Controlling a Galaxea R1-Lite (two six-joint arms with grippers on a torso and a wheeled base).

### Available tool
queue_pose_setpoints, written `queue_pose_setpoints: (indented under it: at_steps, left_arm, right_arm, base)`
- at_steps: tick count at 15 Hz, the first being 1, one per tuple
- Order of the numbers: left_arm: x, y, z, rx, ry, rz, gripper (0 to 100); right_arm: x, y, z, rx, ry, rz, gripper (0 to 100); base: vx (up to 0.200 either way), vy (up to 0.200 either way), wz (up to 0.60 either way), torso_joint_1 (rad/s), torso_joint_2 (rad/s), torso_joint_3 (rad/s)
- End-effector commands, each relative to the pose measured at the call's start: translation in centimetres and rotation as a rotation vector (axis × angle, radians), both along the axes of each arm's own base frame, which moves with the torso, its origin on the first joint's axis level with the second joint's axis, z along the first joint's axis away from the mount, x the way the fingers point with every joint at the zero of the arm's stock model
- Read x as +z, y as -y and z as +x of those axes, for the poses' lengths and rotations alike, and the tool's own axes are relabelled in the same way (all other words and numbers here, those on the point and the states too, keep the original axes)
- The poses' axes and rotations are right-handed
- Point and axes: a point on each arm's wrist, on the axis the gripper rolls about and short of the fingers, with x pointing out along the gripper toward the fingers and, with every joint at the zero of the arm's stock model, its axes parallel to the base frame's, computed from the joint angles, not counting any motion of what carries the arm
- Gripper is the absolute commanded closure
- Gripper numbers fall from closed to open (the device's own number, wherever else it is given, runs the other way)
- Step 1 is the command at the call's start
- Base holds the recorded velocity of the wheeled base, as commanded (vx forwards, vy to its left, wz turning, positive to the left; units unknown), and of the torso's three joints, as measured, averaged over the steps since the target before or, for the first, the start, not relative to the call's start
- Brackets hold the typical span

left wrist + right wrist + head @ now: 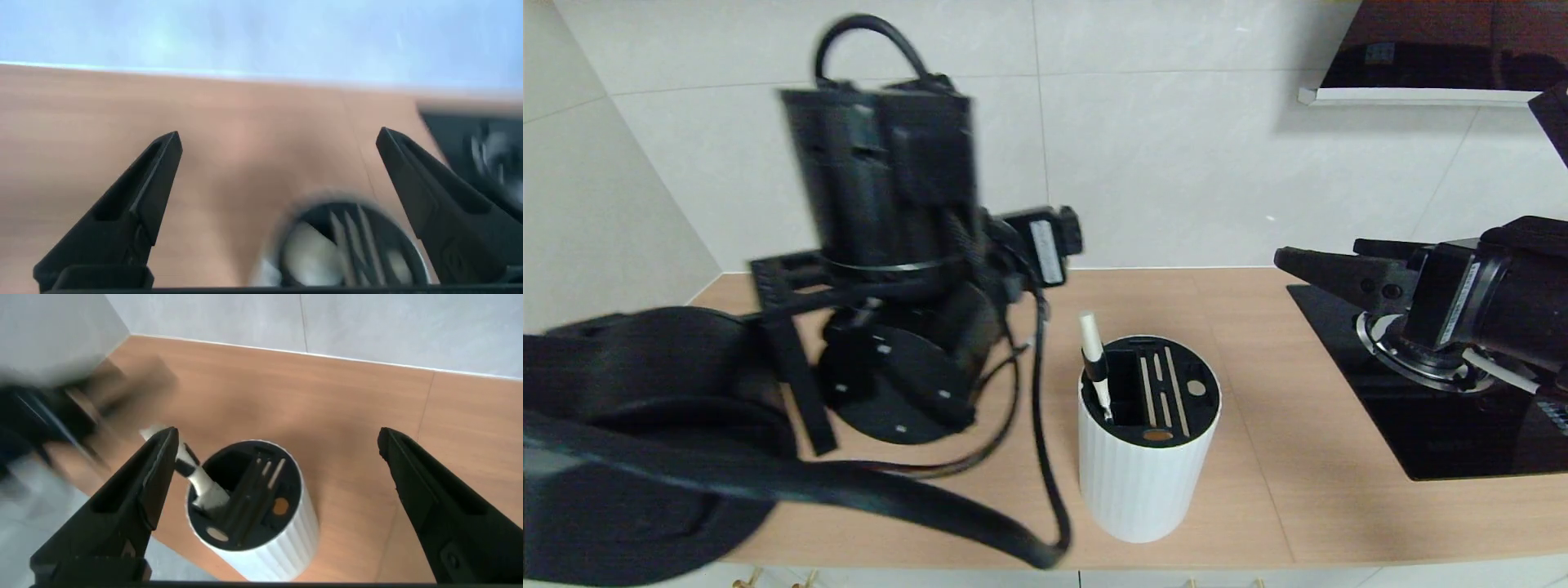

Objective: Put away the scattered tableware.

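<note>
Head view: white ribbed utensil holder [1147, 465] stands upright on the wooden worktop [1258, 506], near its front edge. Its black top has narrow slots, round holes and one larger rectangular opening. A white-handled utensil [1094, 359] with a black band sits in that opening, handle up, tilted a little toward the left arm's side. What kind of utensil it is cannot be told.

Right gripper [1282, 260] hangs to the right of the holder, well apart from it, over the near edge of a black cooktop [1421, 441]. Fingertips point toward the holder's side.

Right wrist view: right gripper [278, 434] has fingers spread wide, nothing between them. The holder [261, 523] and the utensil's handle [192, 467] show in the gap, farther off, not touched.

Left wrist view: left gripper [276, 139] also spread wide and empty. The holder's slotted top [343, 245], blurred, shows between the two fingers and beyond them, with no contact. Bare worktop [229, 122] lies past it, up to the tiled wall [261, 33].
</note>
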Motion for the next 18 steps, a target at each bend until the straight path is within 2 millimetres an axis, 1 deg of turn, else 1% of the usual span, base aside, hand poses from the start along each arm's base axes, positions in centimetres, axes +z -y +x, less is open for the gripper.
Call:
queue_pose_setpoints:
  at_steps: [1,2,3,5,6,8,10,11,12,13,14,15,16,17,18]
  left_arm:
    - [2.8,-10.2,-2.5,0.125,0.079,-0.104,0]
    - [0.8,-14.1,-4.0,0.164,0.049,-0.077,0]
    - [-0.5,-16.1,-5.3,0.180,0.029,-0.061,0]
    - [-2.9,-19.9,-8.8,0.234,0.017,-0.052,0]
    - [-3.8,-21.0,-10.5,0.237,0.011,-0.050,0]
    - [-5.0,-22.2,-14.3,0.200,0.009,-0.052,0]
    - [-6.2,-23.2,-18.0,0.190,-0.022,-0.009,0]
    - [-6.9,-23.7,-20.0,0.178,-0.024,0.037,0]
    - [-7.5,-24.1,-21.9,0.151,0.003,0.070,0]
    - [-7.9,-24.4,-23.0,0.129,0.029,0.094,0]
    - [-8.4,-24.8,-24.6,0.109,0.074,0.136,0]
    - [-8.8,-24.9,-25.1,0.115,0.088,0.156,0]
    - [-9.0,-25.0,-25.5,0.127,0.101,0.164,0]
    - [-9.3,-25.0,-26.0,0.165,0.122,0.158,0]
    - [-9.9,-24.9,-26.6,0.191,0.139,0.157,0]
  right_arm:
    - [0.2,0.4,-0.5,-0.002,0.017,0.002,0]
    - [0.4,0.9,-0.9,-0.014,0.028,0.010,0]
    - [0.4,1.7,-1.3,-0.035,0.037,0.016,0]
    - [0.4,4.2,-3.4,-0.085,0.070,0.034,0]
    - [-0.2,5.3,-4.7,-0.108,0.078,0.032,0]
    - [-2.2,7.8,-8.0,-0.161,0.084,0.027,0]
    - [-4.3,10.5,-12.8,-0.184,0.178,0.026,0]
    - [-5.0,11.6,-14.7,-0.268,0.232,0.014,0]
    - [-5.6,12.1,-16.2,-0.343,0.255,0.012,0]
    - [-6.0,12.4,-17.3,-0.361,0.274,0.014,0]
    - [-6.8,12.9,-19.3,-0.359,0.301,0.027,0]
    - [-7.3,13.2,-20.5,-0.361,0.312,0.031,0]
    - [-7.8,13.3,-21.2,-0.364,0.314,0.030,0]
    - [-8.8,13.5,-22.0,-0.384,0.306,0.022,0]
    - [-9.5,13.5,-22.5,-0.420,0.293,0.015,0]
  base:
    - [0.000,0.000,0.00,0.000,0.00,0.000]
    - [0.000,0.000,0.00,0.000,0.00,0.000]
    - [0.000,0.000,0.00,0.000,0.00,0.000]
    - [0.000,0.000,0.00,0.000,0.00,0.000]
    - [0.000,0.000,0.00,0.000,0.00,0.000]
    - [0.000,0.000,0.00,0.000,0.00,0.000]
    - [0.000,0.000,0.00,0.000,0.00,0.000]
    - [0.000,0.000,0.00,0.000,0.00,0.000]
    - [0.000,0.000,0.00,0.000,0.00,0.000]
    - [0.000,0.000,0.00,0.000,0.00,0.000]
    - [0.000,0.000,0.00,0.000,0.00,0.000]
    - [0.000,0.000,0.00,0.000,0.00,0.000]
    - [0.000,0.000,0.00,0.000,0.00,0.000]
    - [0.000,0.000,0.00,0.000,0.00,0.000]
    - [0.000,0.000,0.00,0.000,0.00,0.000]
